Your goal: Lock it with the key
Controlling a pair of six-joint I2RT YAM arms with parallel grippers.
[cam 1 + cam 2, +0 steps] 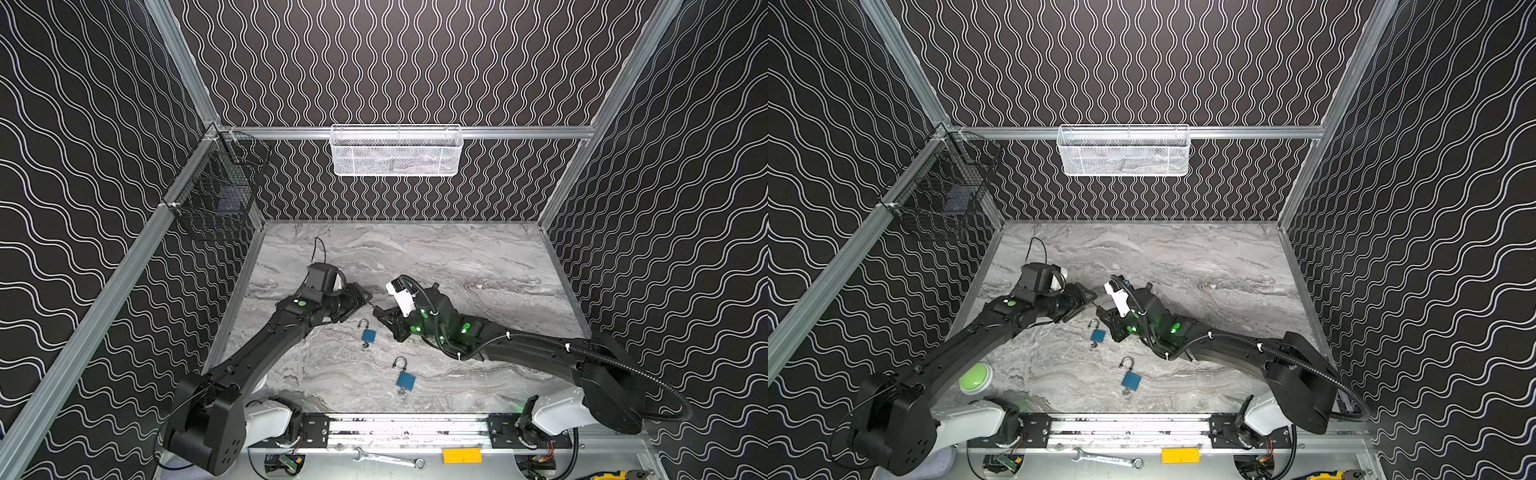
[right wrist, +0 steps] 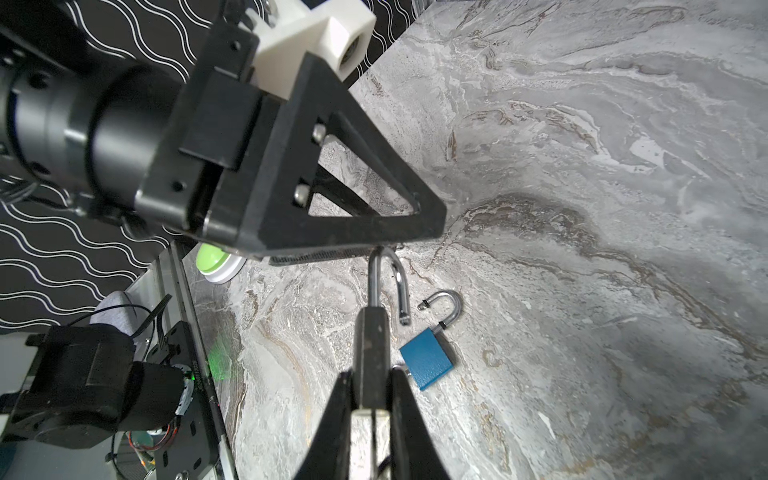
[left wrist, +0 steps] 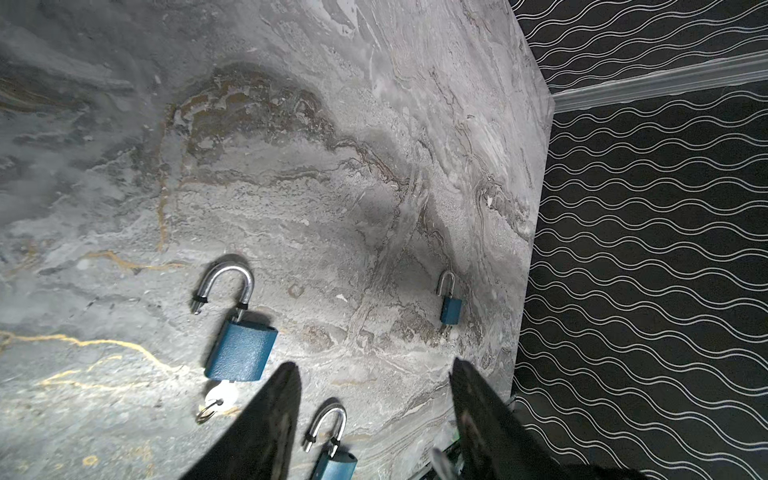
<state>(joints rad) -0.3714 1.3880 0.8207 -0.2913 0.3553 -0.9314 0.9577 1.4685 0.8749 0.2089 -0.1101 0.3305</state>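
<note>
In both top views the left gripper and right gripper sit tip to tip over the middle of the table. A blue padlock lies just near of them and a second padlock nearer still, both shackles open. From the left wrist, the left jaws stand apart with nothing between, and a key sticks out of the blue padlock. From the right wrist, the right jaws clamp a held padlock, its open shackle right at the left gripper.

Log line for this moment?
right hand: shut on silver-shackled metal padlock, shackle open | left hand: open, at shackle | grey marble table: blue padlocks lying loose
</note>
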